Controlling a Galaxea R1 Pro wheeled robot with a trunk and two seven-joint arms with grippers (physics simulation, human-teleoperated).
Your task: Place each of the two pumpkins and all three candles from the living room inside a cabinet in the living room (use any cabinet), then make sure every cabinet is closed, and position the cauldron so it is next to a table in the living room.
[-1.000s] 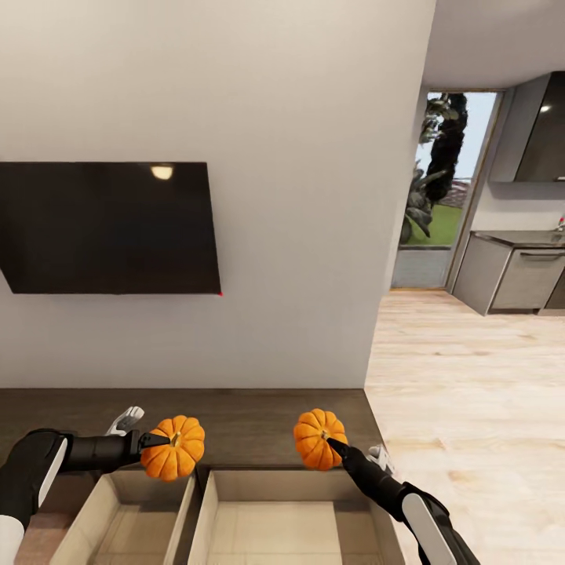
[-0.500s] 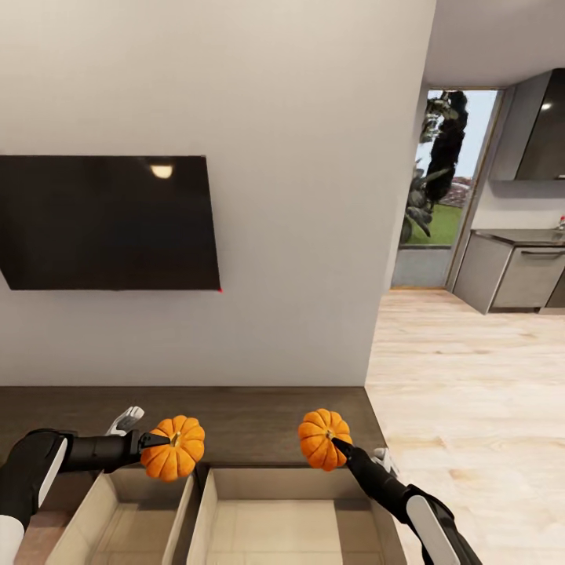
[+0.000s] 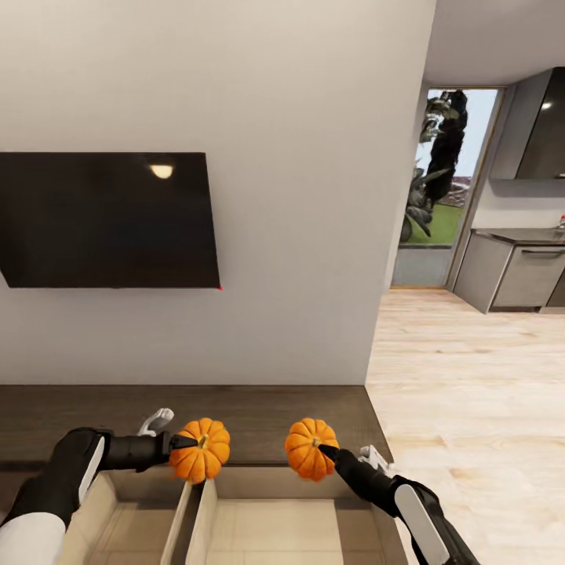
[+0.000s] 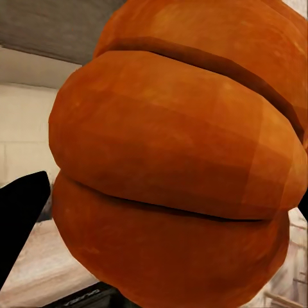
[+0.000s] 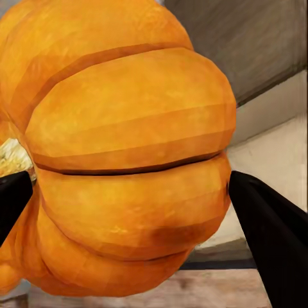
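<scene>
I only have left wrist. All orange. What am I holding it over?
Observer: From the head view, the left gripper holds its pumpkin above the divider between two open compartments of the cabinet.
Operator: Right arm?
Observer: The right gripper grips the other pumpkin above the right compartment's back edge.
Operator: Anything in the compartments?
Observer: The parts of their pale floors in view look bare.

Head view: high vantage, facing forward and down at wall and cabinet (image 3: 259,412). Left wrist view: pressed close against left pumpkin (image 4: 179,160), cabinet top behind. Right wrist view: equally close on right pumpkin (image 5: 122,160). Shared with head view: left pumpkin (image 3: 201,461), right pumpkin (image 3: 311,459), cabinet surface
</scene>
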